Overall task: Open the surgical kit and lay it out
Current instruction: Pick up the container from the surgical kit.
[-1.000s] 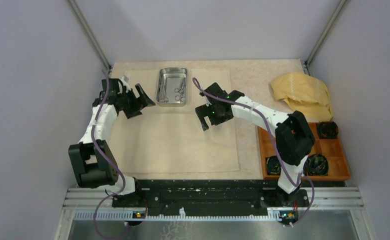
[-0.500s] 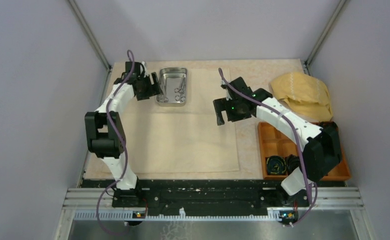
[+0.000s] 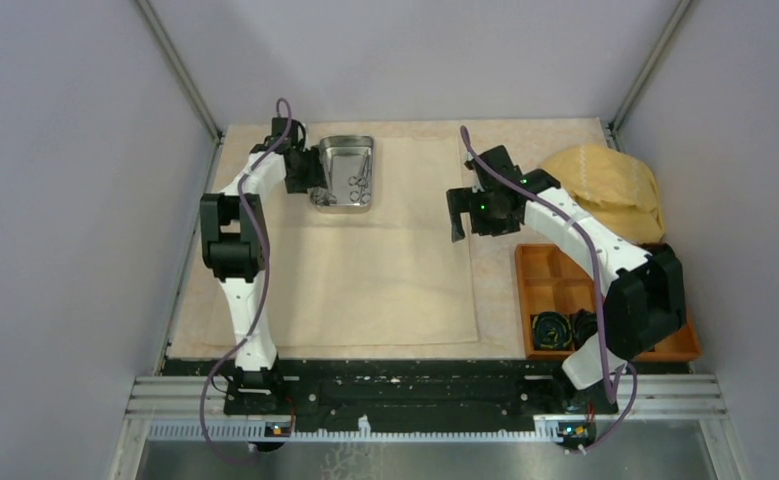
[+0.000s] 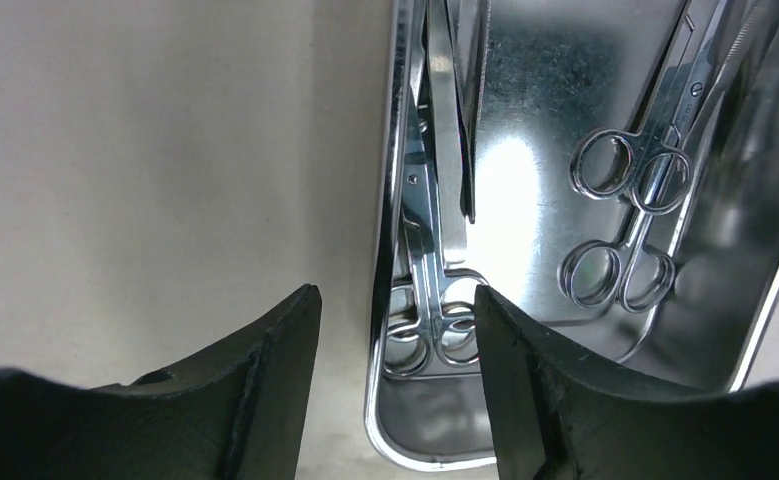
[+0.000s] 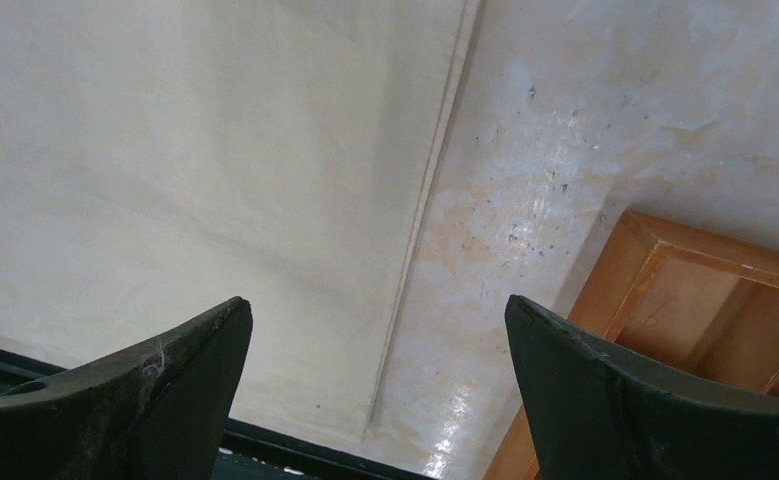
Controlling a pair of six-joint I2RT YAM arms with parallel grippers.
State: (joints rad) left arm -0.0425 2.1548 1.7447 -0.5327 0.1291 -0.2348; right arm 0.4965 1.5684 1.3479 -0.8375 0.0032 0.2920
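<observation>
left wrist view: left gripper [image 4: 395, 300] partly open and closing, holding nothing, straddling the left wall of the steel tray [image 4: 525, 190]. one finger is over the cream cloth sheet [image 4: 165, 150], the other over the tray interior. tray long axis runs bottom to top of frame. scissors [image 4: 625, 200] and tweezers [image 4: 447, 170] lie lengthwise inside. top view: tray sits upper centre-left, on the sheet's far edge. right gripper [image 3: 462, 213] released, empty, well apart at the sheet's right edge. judgement: left arm nearer; closing would pinch the tray wall.
</observation>
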